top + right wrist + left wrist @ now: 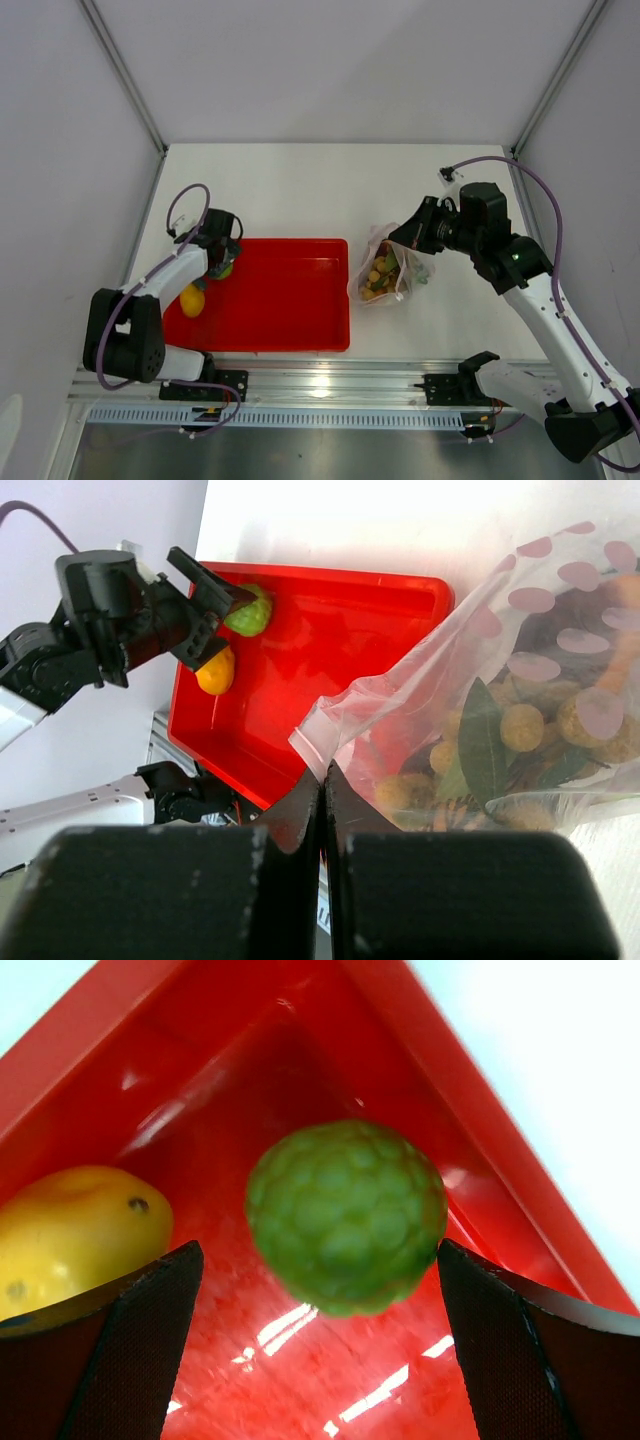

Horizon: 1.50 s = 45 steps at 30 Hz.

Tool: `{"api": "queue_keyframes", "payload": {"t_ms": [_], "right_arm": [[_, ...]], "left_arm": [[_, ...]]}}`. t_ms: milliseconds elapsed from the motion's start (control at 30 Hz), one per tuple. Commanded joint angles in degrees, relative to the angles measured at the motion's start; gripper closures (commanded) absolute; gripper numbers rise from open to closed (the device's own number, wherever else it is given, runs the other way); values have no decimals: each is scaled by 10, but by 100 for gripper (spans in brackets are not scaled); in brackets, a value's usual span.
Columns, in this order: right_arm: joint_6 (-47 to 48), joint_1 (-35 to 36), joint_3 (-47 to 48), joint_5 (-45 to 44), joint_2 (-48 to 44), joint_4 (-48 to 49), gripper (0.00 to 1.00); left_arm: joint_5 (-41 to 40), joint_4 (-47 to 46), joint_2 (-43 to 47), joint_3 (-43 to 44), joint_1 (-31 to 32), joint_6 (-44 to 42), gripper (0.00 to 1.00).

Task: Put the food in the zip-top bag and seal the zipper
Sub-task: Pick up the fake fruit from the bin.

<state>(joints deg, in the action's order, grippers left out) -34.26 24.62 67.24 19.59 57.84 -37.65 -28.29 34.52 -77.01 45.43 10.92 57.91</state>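
- Left hand (222, 250): jaws wide, straddling the green ball (345, 1215) in the far left corner of the tray (290, 300). No grip made.
- Green ball: bumpy skin, judged firm and light. Being round, it may roll or squirt out. Take it across its widest girth, fingers level.
- Yellow ball (80, 1225): in the tray just beside the green one. Smooth, so judged slippery.
- Right hand (322, 780): closed tight, pinching the loose lip of the bag (520, 680).
- Bag: on the worktop (300, 190) just right of the tray, already holding tan balls (522, 727) and leaves (480, 745). The film is thin, limp and crinkly, and is likely to sag if released.
- Zipper: not made out.
- Judgement: two items remain outside the bag, and sealing has not begun.
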Motion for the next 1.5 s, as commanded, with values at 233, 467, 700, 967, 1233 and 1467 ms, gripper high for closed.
{"api": "queue_keyframes", "payload": {"t_ms": [233,467,700,967,1233,1467], "right_arm": [[6,-3,9,6,-4,23,100],[-1,-3,14,6,-9,18,100],[-7,-4,16,5,-12,12,100],[-8,-4,25,0,-12,3,100],[-15,-4,24,3,-12,7,100],[-32,-4,18,14,-15,21,100]], "left_arm": [[40,-20,-67,52,-34,-15,4],[61,-38,-70,50,-36,-39,27],[122,-59,-32,16,-35,-46,91],[216,-80,151,-23,30,-72,99],[234,-139,297,26,228,-126,99],[385,-319,249,19,357,-148,99]]}}
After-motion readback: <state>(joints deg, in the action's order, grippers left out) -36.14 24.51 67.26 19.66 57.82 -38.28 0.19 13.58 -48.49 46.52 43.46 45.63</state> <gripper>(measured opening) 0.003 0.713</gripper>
